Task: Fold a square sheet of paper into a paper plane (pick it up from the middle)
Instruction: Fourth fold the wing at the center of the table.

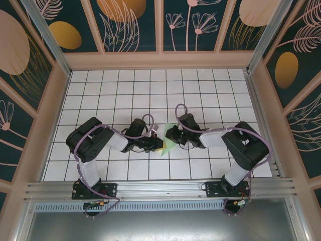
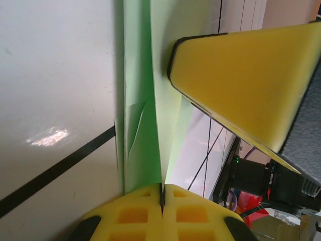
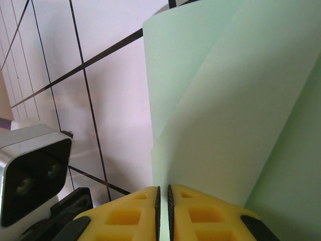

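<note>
The square sheet of paper (image 1: 167, 144), pale mint green and folded into long layers, is between both grippers just above the table's middle. My left gripper (image 2: 162, 195) is shut on its creased edge, and the folds (image 2: 143, 100) run away from the yellow pads. In the top view that left gripper (image 1: 155, 145) meets the paper from the left. My right gripper (image 3: 163, 196) touches the sheet (image 3: 225, 115) with its fingertips slightly apart, coming in from the right (image 1: 169, 135). Whether the folds make a paper plane's outline I cannot tell.
The white grid table (image 1: 125, 90) has tall walls on three sides. One yellow finger of the right gripper (image 2: 241, 80) stands close by in the left wrist view. The left wrist's camera housing (image 3: 30, 170) sits nearby in the right wrist view.
</note>
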You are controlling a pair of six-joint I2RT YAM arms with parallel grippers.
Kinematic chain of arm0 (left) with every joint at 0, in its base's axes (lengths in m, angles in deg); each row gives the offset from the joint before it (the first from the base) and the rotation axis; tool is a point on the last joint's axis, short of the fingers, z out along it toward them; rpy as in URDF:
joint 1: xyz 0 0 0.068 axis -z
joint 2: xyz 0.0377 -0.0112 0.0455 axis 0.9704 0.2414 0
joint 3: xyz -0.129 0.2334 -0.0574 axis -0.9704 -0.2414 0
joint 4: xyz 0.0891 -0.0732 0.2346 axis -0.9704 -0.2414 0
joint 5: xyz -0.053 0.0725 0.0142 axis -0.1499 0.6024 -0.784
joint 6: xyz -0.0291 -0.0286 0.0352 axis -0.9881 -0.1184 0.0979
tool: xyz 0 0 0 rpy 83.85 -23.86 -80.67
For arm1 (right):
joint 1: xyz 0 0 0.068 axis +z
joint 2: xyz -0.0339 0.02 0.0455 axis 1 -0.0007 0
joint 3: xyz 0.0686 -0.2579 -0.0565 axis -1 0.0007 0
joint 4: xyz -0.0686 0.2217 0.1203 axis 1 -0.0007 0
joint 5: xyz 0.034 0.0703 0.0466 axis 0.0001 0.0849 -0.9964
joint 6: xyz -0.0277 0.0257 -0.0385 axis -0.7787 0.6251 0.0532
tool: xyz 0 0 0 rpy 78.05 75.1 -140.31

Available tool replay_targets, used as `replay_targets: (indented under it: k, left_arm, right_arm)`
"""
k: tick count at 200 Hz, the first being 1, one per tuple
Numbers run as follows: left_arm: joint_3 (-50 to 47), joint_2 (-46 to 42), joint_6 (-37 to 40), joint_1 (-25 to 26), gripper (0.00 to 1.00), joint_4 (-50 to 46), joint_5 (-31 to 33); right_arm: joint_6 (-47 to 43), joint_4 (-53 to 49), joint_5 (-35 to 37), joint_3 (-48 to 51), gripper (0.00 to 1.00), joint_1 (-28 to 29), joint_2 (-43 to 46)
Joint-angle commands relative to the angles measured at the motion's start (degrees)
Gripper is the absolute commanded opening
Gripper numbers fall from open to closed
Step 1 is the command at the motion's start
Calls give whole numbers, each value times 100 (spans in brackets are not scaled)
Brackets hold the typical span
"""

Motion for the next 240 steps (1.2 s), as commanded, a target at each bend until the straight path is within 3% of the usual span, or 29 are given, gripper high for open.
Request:
replay_targets:
  k: [1, 35, 67, 104, 178, 210, 240]
  left_arm:
    - [-18, 106, -77, -68, 0, 119, -137]
    - [-50, 97, -76, -88, 1, 84, -106]
    - [-79, -45, 138, -90, 19, -332, 157]
    - [-63, -335, 507, -90, 27, -918, 471]
    - [58, -351, 806, -81, 29, -1374, 488]
    - [311, -312, 1277, -72, 28, -2319, 953]
    - [369, -229, 1413, -65, 17, -2553, 1054]
  right_arm:
    - [-40, 38, 43, -136, 16, 20, -107]
    - [-47, 13, 77, -132, 16, 13, -191]
    - [-10, 137, 13, -73, 16, 13, -362]
    - [38, 222, -51, -56, 16, 20, -497]
    - [32, 239, -50, -41, 16, 22, -547]
    - [32, 247, -49, -15, 16, 22, -568]
    - [26, 240, -51, 10, 15, 18, -562]
